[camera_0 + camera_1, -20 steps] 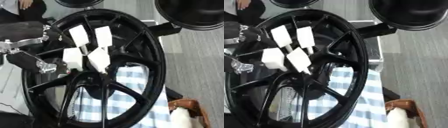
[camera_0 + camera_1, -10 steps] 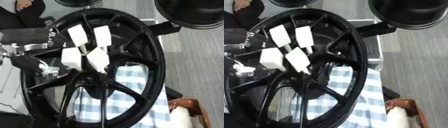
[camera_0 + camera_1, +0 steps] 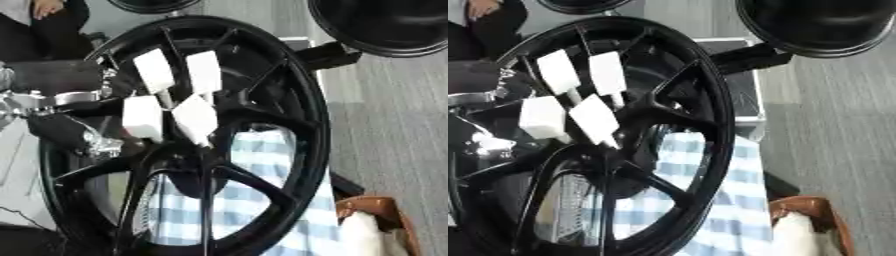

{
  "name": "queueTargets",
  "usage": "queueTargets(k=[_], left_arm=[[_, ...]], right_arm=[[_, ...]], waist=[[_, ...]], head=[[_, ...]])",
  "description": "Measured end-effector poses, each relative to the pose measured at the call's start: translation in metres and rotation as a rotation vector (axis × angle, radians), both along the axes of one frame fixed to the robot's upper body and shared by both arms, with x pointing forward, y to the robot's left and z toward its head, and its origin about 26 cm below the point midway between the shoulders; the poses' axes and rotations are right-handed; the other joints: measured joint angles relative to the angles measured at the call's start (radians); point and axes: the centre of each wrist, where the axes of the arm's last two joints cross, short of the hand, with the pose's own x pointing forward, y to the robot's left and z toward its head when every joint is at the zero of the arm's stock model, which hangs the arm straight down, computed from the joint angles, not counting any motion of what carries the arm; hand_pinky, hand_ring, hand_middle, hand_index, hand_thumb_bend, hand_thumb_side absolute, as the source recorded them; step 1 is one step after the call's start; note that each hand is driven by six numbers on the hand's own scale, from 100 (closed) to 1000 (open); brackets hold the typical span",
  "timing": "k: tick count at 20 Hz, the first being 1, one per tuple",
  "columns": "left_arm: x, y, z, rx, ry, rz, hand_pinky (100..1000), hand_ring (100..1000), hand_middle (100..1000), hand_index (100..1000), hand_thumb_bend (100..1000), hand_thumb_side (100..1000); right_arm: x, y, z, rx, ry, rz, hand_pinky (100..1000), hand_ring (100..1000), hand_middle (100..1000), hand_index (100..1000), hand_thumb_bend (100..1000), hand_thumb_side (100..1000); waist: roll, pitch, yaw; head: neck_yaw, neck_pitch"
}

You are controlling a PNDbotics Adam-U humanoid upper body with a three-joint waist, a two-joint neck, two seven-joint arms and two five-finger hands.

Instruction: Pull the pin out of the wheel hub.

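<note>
Wheel hub (image 3: pixel 262 100): a large black spoked wheel, lying face up and filling most of both views; its centre lies low, near where the spokes meet.
Pins (image 3: pixel 194 119): four white blocks on thin stems, clustered among the upper spokes, just right of the left hand.
Left hand (image 3: pixel 66 135): comes in from the left edge, black and silver, reaching into the wheel beside the lower-left white block (image 3: pixel 143 118).
Fingers: whether they are clenched, released or grasping a pin, I cannot tell.
Checked cloth (image 3: pixel 254 185): blue and white, seen behind the lower spokes.
</note>
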Motion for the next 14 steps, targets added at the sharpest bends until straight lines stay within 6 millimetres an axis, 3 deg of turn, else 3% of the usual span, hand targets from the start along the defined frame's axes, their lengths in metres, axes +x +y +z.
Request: queueTargets(k=[10,14], left_arm=[[0.0012,-0.0045,0.0007,-0.033,-0.025,0.011,655,502,464,807,343,861],[0.0018,-0.0065,0.0015,-0.056,-0.043,0.012,628,465,422,776,236,784]], right_arm=[[0.0002,0.0014,-0.0005,0.008,0.005,0.004,703,527,418,762,100,693],[0.0002,0.0022,-0.0006,0.008,0.007,0.010,703,528,419,762,100,693]], waist=[[0.003,0.001,-0.001],[0.004,0.001,-0.001]], head=[[0.000,0.000],[0.000,0.000]])
